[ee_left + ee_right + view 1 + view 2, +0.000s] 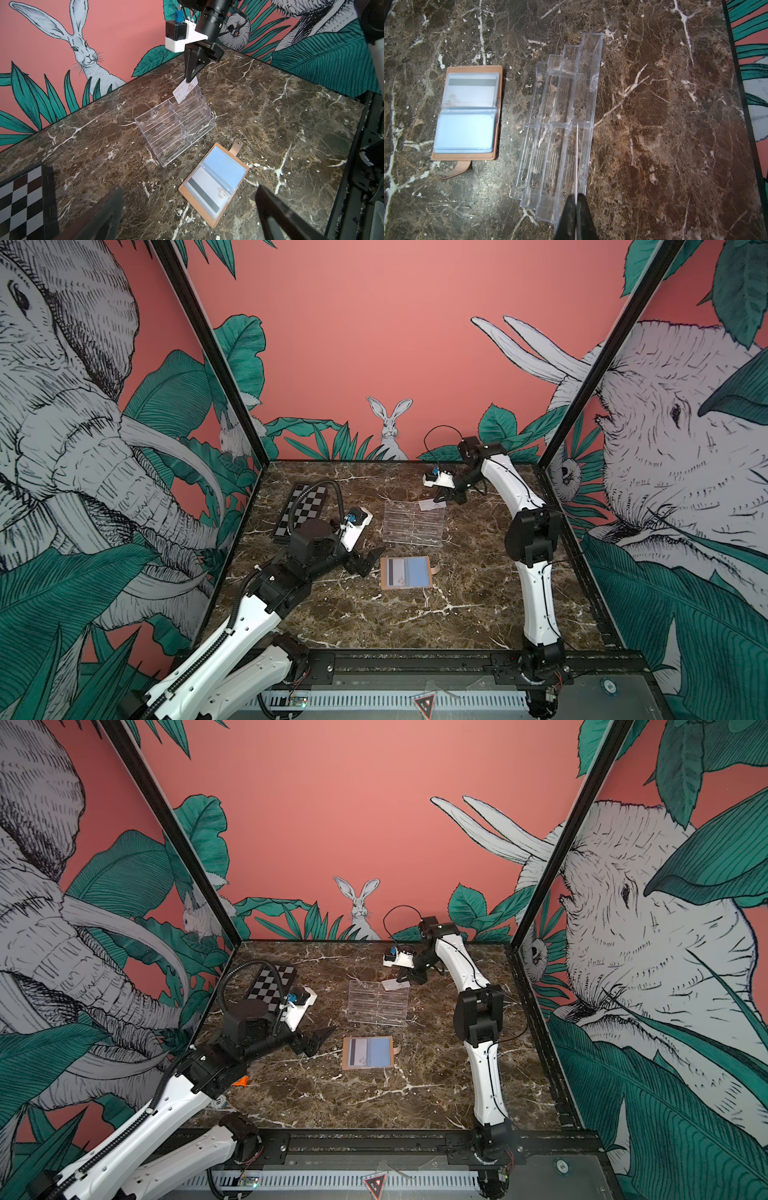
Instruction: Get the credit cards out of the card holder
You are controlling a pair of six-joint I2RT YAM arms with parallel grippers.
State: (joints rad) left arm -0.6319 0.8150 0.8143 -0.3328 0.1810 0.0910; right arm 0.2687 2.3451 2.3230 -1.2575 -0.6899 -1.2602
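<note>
The tan card holder (406,572) (368,1052) lies open on the marble table, snap tab out to the side. Its clear sleeves show a whitish credit card with a dark stripe (207,187) (471,91); the pale blue side is empty. My left gripper (370,560) (189,190) hovers open just left of the holder, with nothing between its fingers. My right gripper (441,501) (190,80) (576,196) is shut on a whitish card (186,91) (432,504), held edge-down over the back tier of the clear rack (556,124).
The clear acrylic tiered rack (413,520) (378,1002) (174,128) stands behind the holder. A black-and-white chequered board (301,508) (270,986) lies at the back left, behind my left arm. Printed walls close in three sides of the table.
</note>
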